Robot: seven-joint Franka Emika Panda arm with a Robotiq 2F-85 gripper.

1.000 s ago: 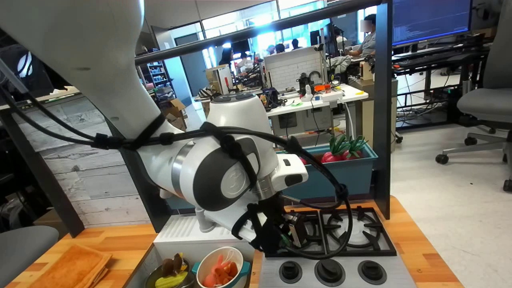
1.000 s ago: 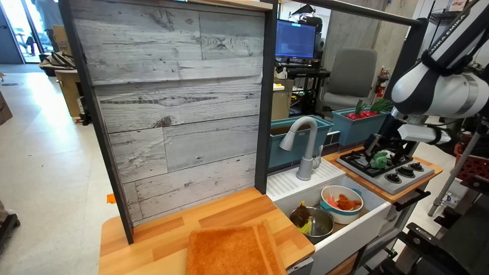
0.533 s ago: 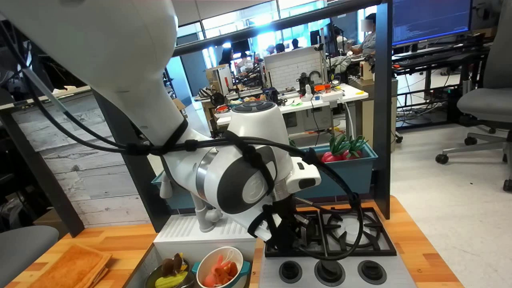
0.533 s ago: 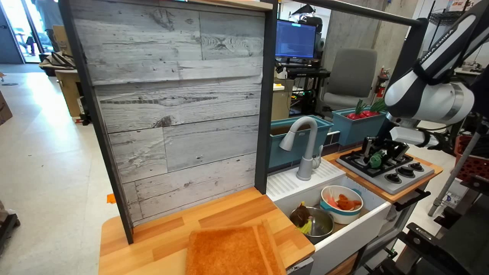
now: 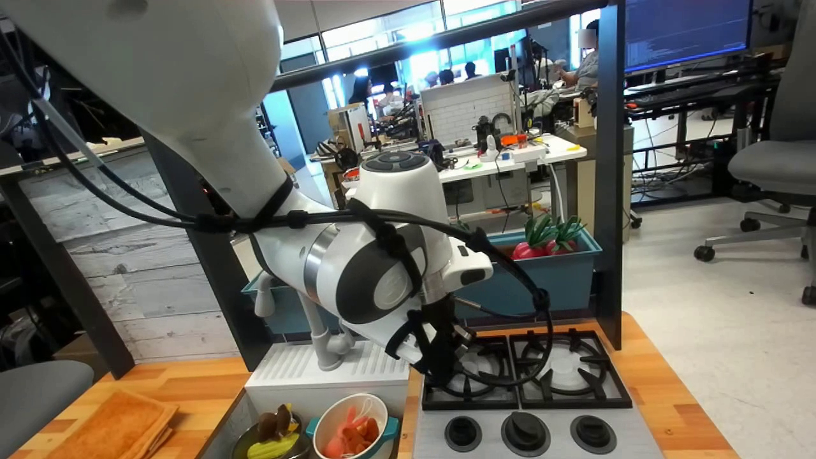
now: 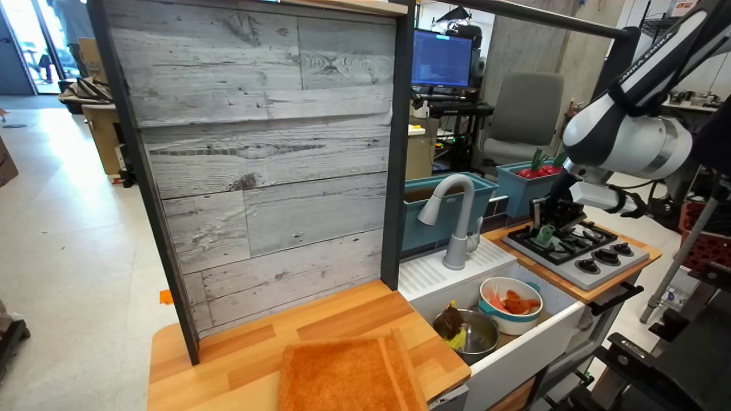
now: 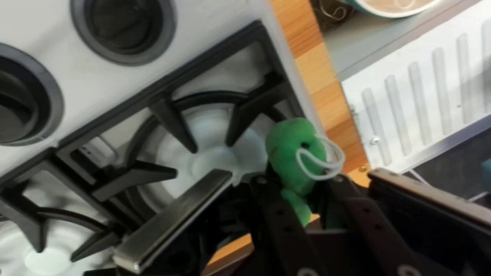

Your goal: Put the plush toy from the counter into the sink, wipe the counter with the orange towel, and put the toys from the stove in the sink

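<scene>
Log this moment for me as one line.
gripper: closed on green toy; place: over stove, sink side; orange towel: folded on counter; sink: green toy not yet in; next: probably carry it there

One toy [image 7: 285,149] is green with a white loop [image 7: 334,167]. The towel [image 6: 345,374] is orange, the pincer [image 7: 301,184] mostly black. The counter [image 6: 325,319] has tan and brown patches.
</scene>
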